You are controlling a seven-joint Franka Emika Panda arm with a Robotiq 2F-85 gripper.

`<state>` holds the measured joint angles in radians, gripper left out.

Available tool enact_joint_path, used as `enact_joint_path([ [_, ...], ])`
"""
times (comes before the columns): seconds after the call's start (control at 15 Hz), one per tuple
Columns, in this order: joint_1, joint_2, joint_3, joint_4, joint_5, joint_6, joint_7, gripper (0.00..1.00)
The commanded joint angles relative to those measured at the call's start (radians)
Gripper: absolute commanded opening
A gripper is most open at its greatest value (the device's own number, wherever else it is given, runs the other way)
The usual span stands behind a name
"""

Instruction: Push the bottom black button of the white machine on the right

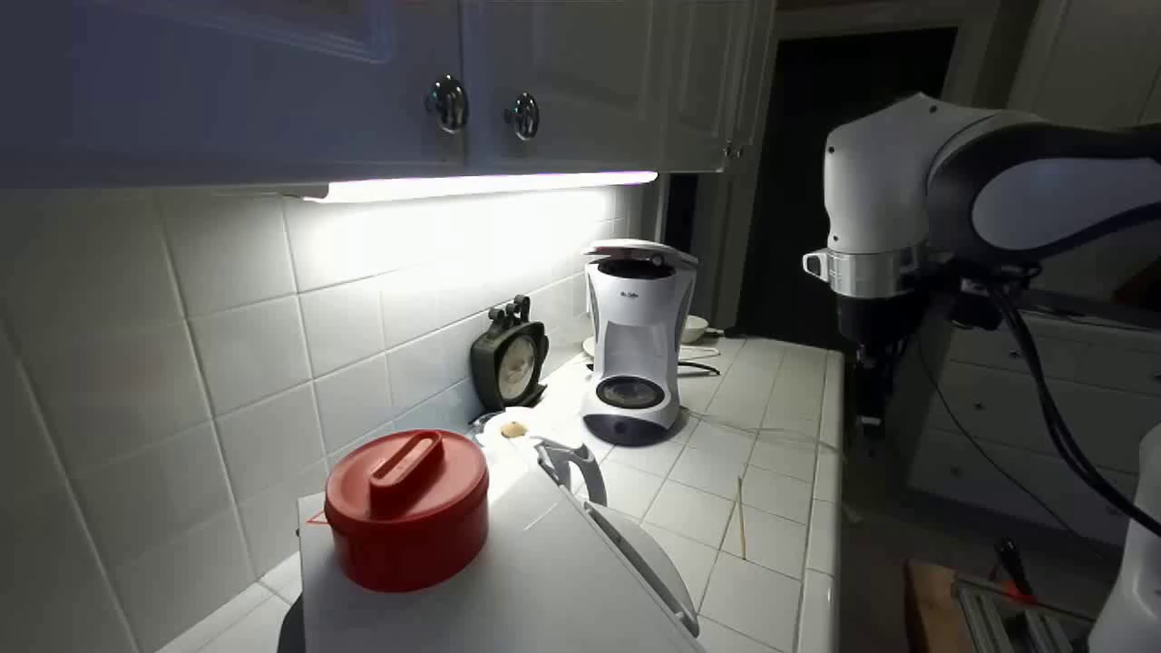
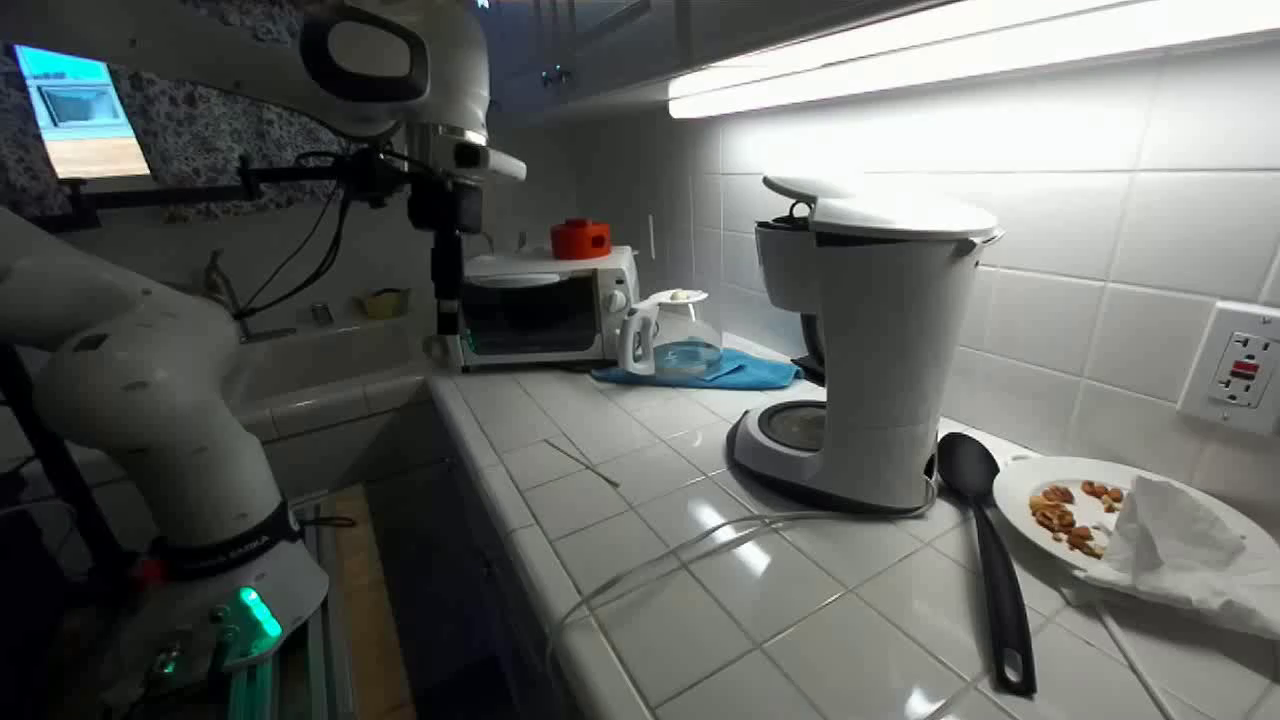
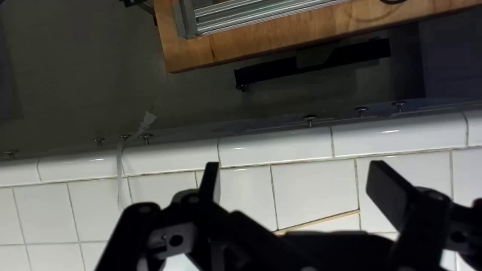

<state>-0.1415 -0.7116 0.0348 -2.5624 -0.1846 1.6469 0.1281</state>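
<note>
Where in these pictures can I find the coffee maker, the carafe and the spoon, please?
Coffee maker [image 2: 880, 370]: in an exterior view, on its white column.
Carafe [image 2: 688, 350]: in an exterior view, on its glass body.
Spoon [image 2: 998, 582]: in an exterior view, on its handle.

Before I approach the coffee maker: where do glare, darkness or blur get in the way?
In both exterior views, the under-cabinet light overexposes the backsplash; in an exterior view, the gripper blends into darkness; in the wrist view, the floor is dim, the fingers slightly soft.
</note>
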Motion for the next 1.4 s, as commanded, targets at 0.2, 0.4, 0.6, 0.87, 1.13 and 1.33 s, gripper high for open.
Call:
enact_joint_path([
  [0.2,0.020,0.001,-0.016,0.002,-0.008,-0.004,0.010,1.00],
  [0.4,0.011,0.039,-0.037,0.014,0.017,0.008,0.019,1.00],
  [0.6,-0.023,0.088,-0.112,-0.008,0.006,0.225,0.021,1.00],
  [0.87,-0.036,0.197,-0.178,0.001,0.042,0.500,0.018,1.00],
  [1.13,-0.055,0.323,-0.154,0.013,0.022,0.678,0.078,1.00],
  [1.33,-0.057,0.425,-0.136,0.046,0.000,0.776,0.100,1.00],
])
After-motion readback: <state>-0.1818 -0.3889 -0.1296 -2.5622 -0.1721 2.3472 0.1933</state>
